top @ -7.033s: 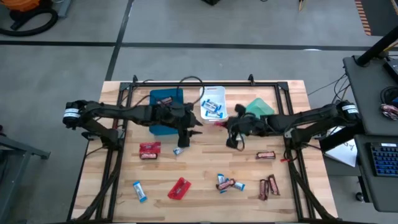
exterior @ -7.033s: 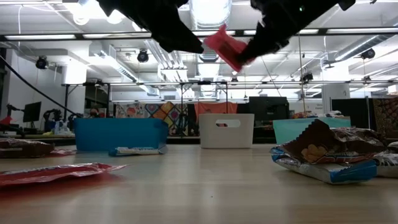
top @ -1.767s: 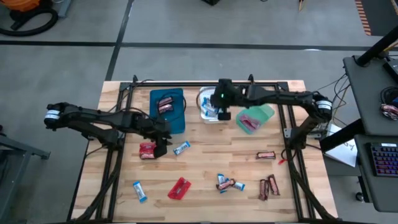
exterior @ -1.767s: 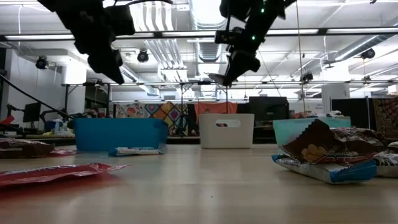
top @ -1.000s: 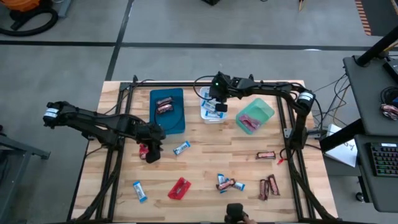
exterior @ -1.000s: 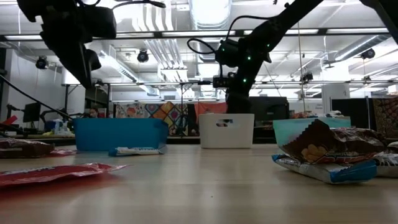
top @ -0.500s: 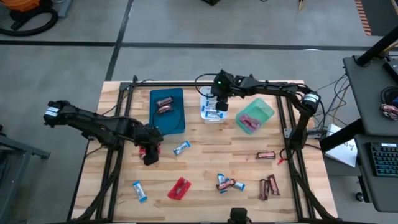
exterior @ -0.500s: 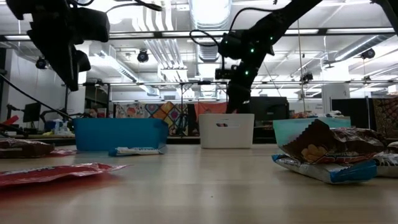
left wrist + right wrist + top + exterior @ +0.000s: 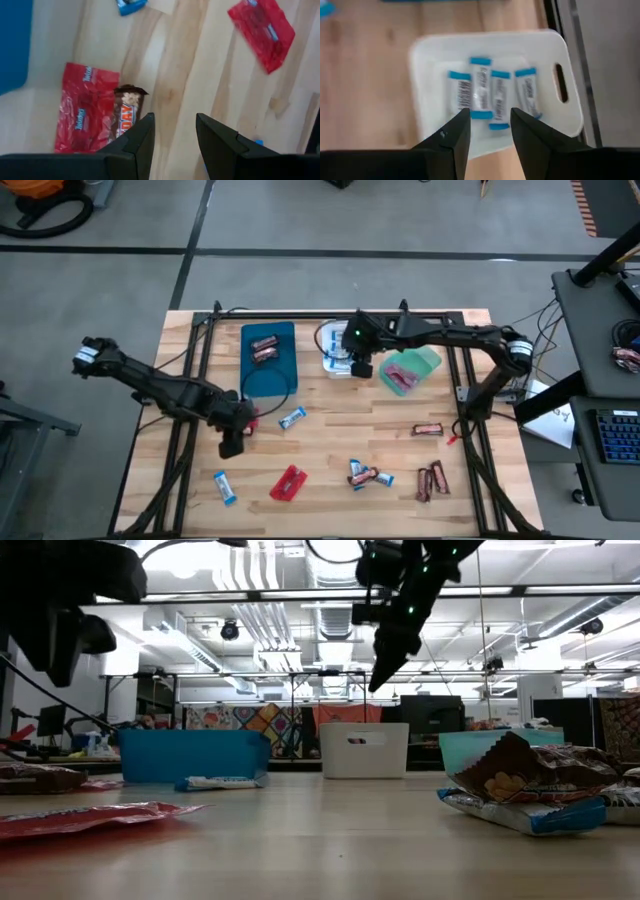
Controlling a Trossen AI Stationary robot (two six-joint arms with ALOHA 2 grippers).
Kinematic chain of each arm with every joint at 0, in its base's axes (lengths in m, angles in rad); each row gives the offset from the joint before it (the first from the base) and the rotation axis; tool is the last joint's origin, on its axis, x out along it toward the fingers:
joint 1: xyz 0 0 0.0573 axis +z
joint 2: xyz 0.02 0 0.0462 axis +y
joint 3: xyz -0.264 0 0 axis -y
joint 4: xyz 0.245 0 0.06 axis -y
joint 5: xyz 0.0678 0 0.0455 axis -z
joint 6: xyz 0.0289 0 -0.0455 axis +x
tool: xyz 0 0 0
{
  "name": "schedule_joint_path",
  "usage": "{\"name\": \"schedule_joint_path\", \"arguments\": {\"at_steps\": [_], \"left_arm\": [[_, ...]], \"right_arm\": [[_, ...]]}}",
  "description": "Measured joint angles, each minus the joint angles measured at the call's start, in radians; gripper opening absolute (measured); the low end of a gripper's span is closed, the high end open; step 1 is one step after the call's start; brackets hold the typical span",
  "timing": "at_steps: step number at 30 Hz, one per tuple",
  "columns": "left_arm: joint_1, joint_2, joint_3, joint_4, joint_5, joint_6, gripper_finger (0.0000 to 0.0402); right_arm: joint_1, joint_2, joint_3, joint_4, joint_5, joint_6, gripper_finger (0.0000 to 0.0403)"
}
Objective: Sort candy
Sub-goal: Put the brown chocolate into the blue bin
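The right hand (image 9: 485, 127) – open, empty – has lifted off the white tray (image 9: 422, 60), its blue-and-white bar delivered; the left hand (image 9: 172, 135), open too, has dropped beside the blue tray toward a brown bar (image 9: 125, 112).

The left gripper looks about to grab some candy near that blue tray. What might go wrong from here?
The open left gripper hovers over a brown bar lying on a red packet; closing there might pinch both and send two kinds to one tray. The right gripper, also open, hangs over the white tray holding four blue-and-white bars; dropping lower, it might nudge the tray.
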Motion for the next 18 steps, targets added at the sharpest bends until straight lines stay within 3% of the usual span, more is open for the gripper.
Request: {"name": "schedule_joint_path", "arguments": {"at_steps": [12, 18], "left_arm": [[-0.077, 0.031, -0.116, -0.001, -0.057, -0.045, 0.0192], [-0.077, 0.069, -0.187, 0.017, -0.083, -0.053, 0.0200]], "right_arm": [[0.179, -0.087, -0.028, -0.032, 0.001, 0.116, 0.0127], [0.228, -0.094, -0.028, -0.045, 0.008, 0.137, 0.0129]]}}
